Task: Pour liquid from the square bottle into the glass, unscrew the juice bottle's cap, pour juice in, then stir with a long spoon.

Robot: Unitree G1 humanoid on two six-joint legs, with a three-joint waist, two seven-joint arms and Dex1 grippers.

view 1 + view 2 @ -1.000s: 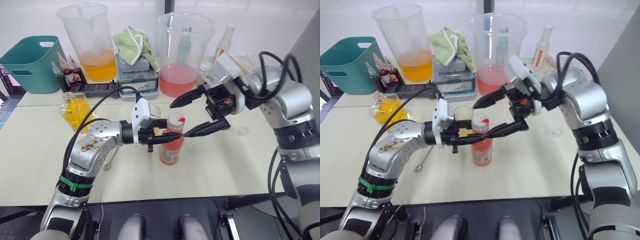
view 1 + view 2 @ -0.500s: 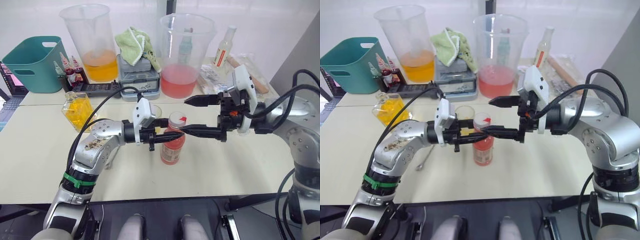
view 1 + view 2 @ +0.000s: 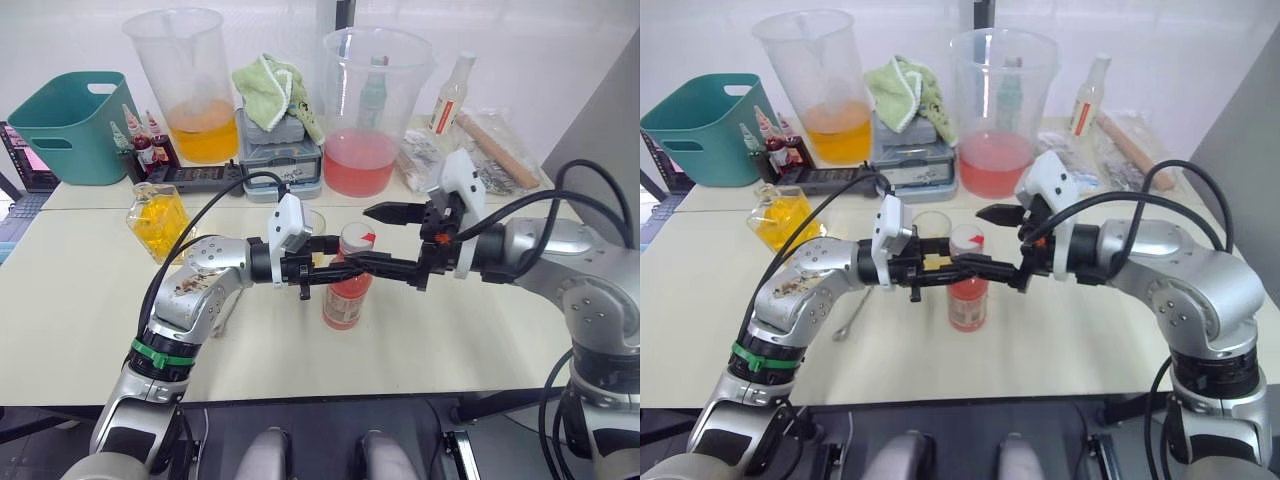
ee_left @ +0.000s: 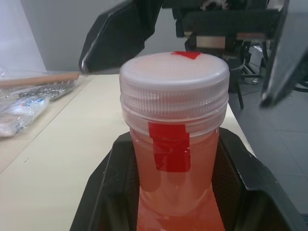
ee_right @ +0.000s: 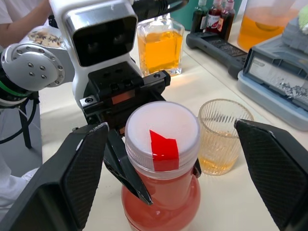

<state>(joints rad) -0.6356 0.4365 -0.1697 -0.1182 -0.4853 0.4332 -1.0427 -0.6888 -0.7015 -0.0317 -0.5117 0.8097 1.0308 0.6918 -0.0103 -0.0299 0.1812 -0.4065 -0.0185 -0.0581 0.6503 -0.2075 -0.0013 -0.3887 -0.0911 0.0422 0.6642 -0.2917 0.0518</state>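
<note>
The juice bottle (image 3: 346, 290) stands upright near the middle of the cream counter (image 3: 90, 330), its long axis vertical and its white cap (image 3: 356, 237) pointing straight up, the red mark on the cap turned toward the right arm. The left claw (image 3: 322, 262) grips the bottle by the narrow neck just under the cap, its black fingers (image 4: 240, 178) pressed against both sides of the clear plastic. The right claw (image 3: 385, 240) reaches in from the right with its two black fingers spread wide, one above and behind the cap and one low in front of it, neither touching it.

Half a second ago the right claw was farther out to the right with its wrist box raised higher; it has since slid in toward the cap and dropped lower, while the bottle and left claw have stayed put.

The glass (image 5: 224, 134) is a ribbed clear tumbler holding a little yellow liquid, standing just behind the bottle. The square bottle (image 3: 158, 218), flat-sided glass with orange-yellow liquid, sits well apart to the left. The long spoon (image 3: 852, 312) lies flat on the counter beside the left forearm, thin and silver
</note>
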